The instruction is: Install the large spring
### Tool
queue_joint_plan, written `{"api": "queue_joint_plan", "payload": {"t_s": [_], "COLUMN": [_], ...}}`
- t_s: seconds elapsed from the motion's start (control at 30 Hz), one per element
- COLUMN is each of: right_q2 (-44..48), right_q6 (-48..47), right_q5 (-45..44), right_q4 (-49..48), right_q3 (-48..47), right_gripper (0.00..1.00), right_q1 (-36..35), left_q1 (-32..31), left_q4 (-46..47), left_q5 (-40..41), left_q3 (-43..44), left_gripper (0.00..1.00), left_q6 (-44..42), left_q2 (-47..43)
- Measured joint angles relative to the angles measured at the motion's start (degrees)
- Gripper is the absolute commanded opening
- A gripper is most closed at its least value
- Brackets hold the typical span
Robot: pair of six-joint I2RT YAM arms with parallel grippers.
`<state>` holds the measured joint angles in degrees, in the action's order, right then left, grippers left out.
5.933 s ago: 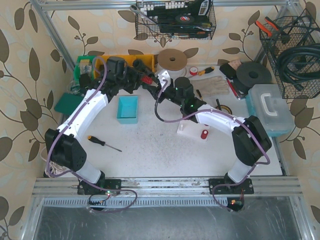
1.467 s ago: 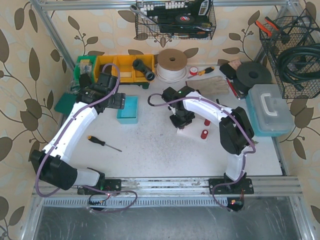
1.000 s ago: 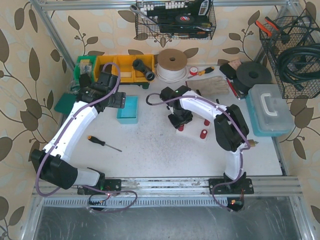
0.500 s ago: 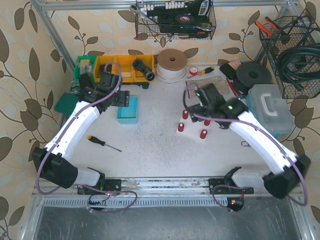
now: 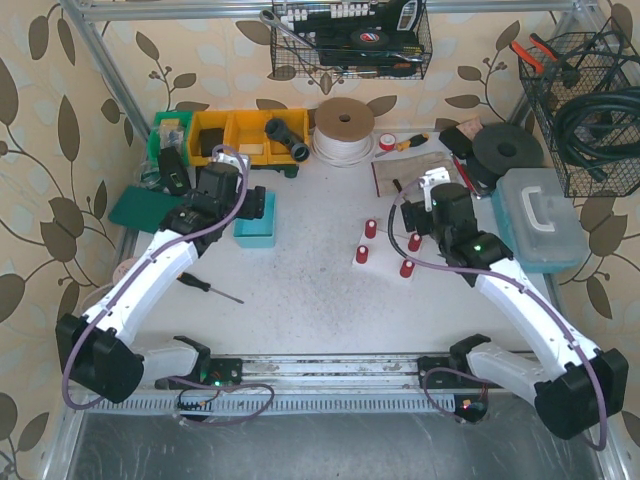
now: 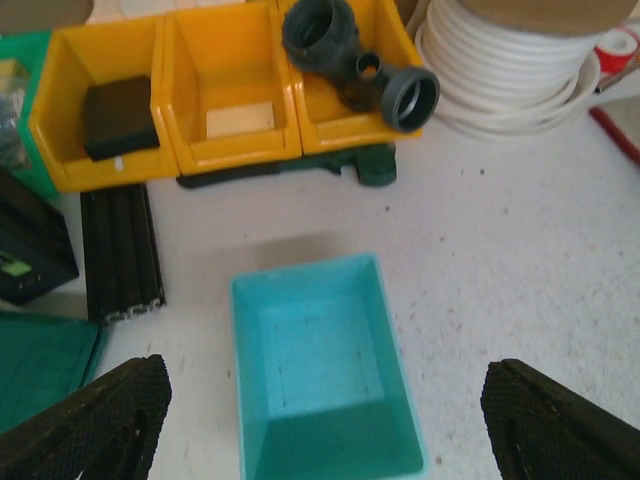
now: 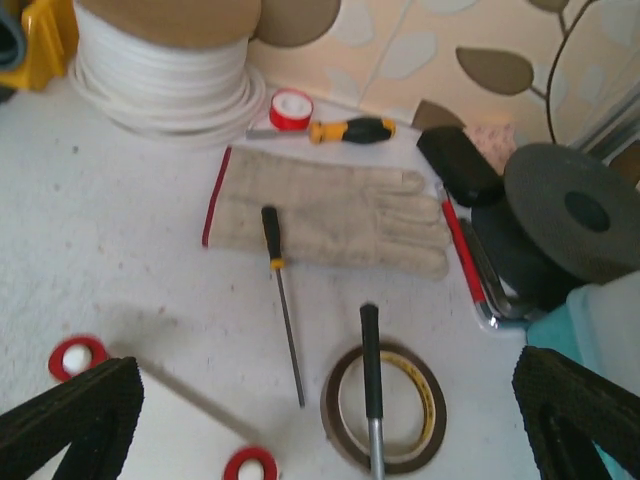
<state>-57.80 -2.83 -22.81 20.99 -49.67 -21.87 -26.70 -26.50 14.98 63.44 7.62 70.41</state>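
Observation:
Several short red cylinders stand mid-table; which one is the large spring I cannot tell. Four red cylinders stand at the corners of a small white block. Two red tops (image 7: 76, 357) (image 7: 250, 465) show at the lower left of the right wrist view. My right gripper (image 5: 432, 196) (image 7: 325, 420) is open and empty, behind and to the right of them, over a tape roll (image 7: 385, 408). My left gripper (image 5: 256, 206) (image 6: 325, 420) hangs open and empty over the teal bin (image 6: 320, 370).
Yellow bins (image 6: 225, 95) with a black pipe fitting (image 6: 350, 55) and a white cord spool (image 5: 344, 130) line the back. A work glove (image 7: 320, 210), two screwdrivers (image 7: 285, 300) (image 7: 340, 130), a black disc (image 7: 580, 210) and a plastic case (image 5: 540, 215) lie to the right. Another screwdriver (image 5: 208, 287) lies at the left.
My right arm has pulled back from the white block with the red cylinders, swung right and opened its gripper. The left arm has shifted slightly right over the teal bin.

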Motion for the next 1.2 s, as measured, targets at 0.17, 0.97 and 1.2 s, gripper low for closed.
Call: {"api": "queue_joint_plan", "payload": {"t_s": [0.17, 0.97, 1.2], "right_q2": [-2.9, -4.4, -13.3], "right_q6": [0.4, -3.5, -2.6], "right_q5": [-1.6, 16.5, 17.9], "right_q4": [-9.2, -40.7, -54.3], "right_q3": [1.3, 29.6, 32.2], "right_gripper": [0.99, 0.99, 0.99], "right_q1": [2.7, 24.4, 25.9], "left_q1": [0.0, 18.3, 18.5], "left_q4": [14.1, 45.8, 52.2], "left_q5": [2.1, 7.4, 6.9], "left_q3": [-10.3, -40.3, -39.8], "left_gripper": [0.91, 0.92, 0.93], "left_q6": [-1.5, -7.6, -9.6], "left_q2": [-1.6, -4.0, 1.5]}}
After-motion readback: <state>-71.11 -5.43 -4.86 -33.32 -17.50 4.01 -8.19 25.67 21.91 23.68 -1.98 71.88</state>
